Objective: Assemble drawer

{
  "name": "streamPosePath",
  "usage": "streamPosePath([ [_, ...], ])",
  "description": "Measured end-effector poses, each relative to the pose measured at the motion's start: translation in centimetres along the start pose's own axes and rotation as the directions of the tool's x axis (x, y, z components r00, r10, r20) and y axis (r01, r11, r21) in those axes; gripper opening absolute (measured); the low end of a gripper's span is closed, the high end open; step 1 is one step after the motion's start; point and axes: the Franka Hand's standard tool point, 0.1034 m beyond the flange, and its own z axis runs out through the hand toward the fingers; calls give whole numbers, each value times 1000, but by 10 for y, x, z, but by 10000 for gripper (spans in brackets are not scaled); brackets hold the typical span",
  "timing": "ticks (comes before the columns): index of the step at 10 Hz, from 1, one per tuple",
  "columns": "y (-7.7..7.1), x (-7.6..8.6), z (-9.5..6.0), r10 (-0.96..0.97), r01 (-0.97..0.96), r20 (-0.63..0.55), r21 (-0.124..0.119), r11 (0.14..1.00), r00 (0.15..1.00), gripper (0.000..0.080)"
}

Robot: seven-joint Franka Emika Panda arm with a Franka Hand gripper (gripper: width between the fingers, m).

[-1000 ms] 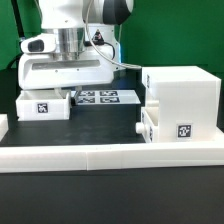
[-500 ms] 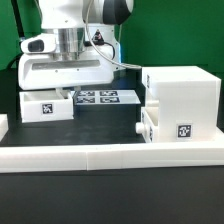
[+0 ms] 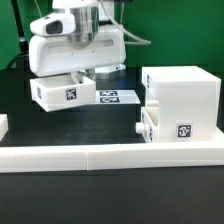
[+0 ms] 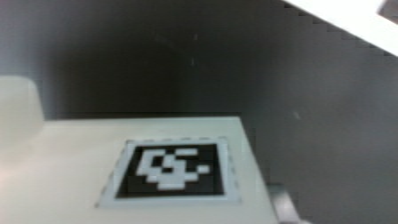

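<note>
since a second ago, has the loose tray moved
Yes: the loose tray has lifted and shifted toward the exterior view's right, nearer the fixed housing.

White tray w/ b&w tag, close up; dark surface behind.

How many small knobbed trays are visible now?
2. The lifted tray hangs under the gripper at the exterior view's left; the second tray sits low at the housing. Another could be hidden inside the housing.
</note>
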Motion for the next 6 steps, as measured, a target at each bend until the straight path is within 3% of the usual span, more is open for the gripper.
streamPosePath([
  [2, -1, -3, 5, -14, 14, 0, -1, 1000, 1000, 42],
  [3, 2, -2, 6, -85, 85, -10, -13, 996, 996, 42],
  [4, 8, -3, 15, -266, 265, -28, -49, 963, 964, 44],
  [6, 15, 10, 12, -511, 510, -1, -51, 858, 860, 44],
])
